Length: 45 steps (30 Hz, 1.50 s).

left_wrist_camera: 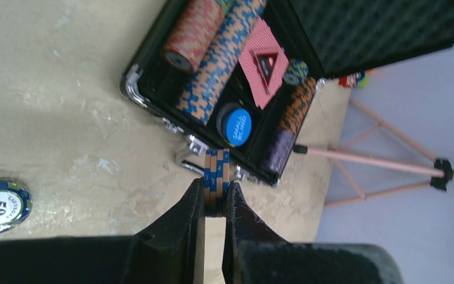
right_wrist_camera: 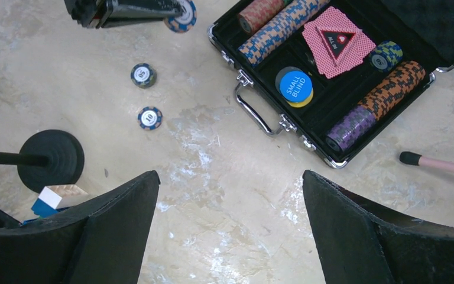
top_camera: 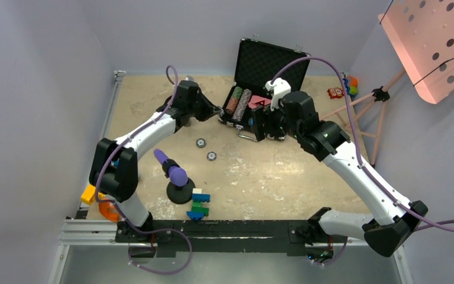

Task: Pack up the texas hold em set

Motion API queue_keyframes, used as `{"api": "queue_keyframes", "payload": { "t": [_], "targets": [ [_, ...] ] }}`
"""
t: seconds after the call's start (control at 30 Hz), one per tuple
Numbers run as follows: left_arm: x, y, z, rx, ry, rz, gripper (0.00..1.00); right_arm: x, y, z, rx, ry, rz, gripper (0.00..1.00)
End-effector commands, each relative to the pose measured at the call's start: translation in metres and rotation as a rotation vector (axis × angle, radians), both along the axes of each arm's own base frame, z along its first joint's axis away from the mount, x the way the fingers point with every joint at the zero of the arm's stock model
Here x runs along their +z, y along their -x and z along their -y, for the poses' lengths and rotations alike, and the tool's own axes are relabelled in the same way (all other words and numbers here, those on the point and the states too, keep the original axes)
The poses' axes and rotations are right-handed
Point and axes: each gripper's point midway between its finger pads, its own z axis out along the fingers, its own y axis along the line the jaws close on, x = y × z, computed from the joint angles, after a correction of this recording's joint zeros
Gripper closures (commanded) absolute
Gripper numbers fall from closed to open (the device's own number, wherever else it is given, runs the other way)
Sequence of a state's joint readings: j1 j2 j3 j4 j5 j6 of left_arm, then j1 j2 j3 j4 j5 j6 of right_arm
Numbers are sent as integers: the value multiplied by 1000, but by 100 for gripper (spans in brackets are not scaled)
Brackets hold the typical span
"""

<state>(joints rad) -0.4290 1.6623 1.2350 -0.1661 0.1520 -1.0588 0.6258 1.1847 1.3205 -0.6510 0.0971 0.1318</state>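
Black rectangular hard case (top_camera: 270, 59) with silver latches: at the far middle of the table, lid up, grey foam lining showing.

Contents, from the right wrist view: long rows of striped poker chips (right_wrist_camera: 278, 26) along the left, a purple-and-orange row on the right. Pink patterned cards (right_wrist_camera: 338, 41) lie between them, and a round blue "SMALL BLIND" button (right_wrist_camera: 295, 86) sits on a yellow one.

Left arm: stretched from its base toward the case's front-left corner. The left gripper (left_wrist_camera: 216, 195) is pinched on a small stack of blue-and-orange striped chips (left_wrist_camera: 217, 171), held on edge above the case's front-left corner.

Right arm: arched high and bent down at the wrist over the table in front of the case. The right gripper (right_wrist_camera: 230, 183) has its fingers spread wide and holds nothing.

View differences: only the left wrist view shows the pinched chips edge-on. The overhead view hides the case's front rim behind the right wrist.

Two loose chips (top_camera: 201, 142) lie flat on the table in front of the case. Nearer the bases, a purple-tipped object on a black round base (top_camera: 177, 177) stands beside a toy-brick figure (top_camera: 200, 204).
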Motion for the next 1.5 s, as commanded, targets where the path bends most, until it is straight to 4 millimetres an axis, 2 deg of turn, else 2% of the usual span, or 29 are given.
{"api": "queue_keyframes", "payload": {
  "t": [0.0,0.17,0.37,0.73,1.2,1.47],
  "targets": [
    [16,-37,-8,196,-30,26,100,11,-7,5,-44,-36,61,6],
    [-8,-50,-3,279,-85,-37,100,8,-6,3,-34,-44,62,6],
    [-27,-60,8,340,-104,-87,100,8,-6,5,-43,-43,67,7],
    [-50,-89,25,343,-133,-118,100,8,-4,5,-35,-47,69,7],
    [-79,-99,33,333,-168,-159,100,3,-5,5,-35,-41,63,7],
    [-88,-102,35,330,-168,-160,100,2,-5,6,-39,-36,62,8]
  ]
}}
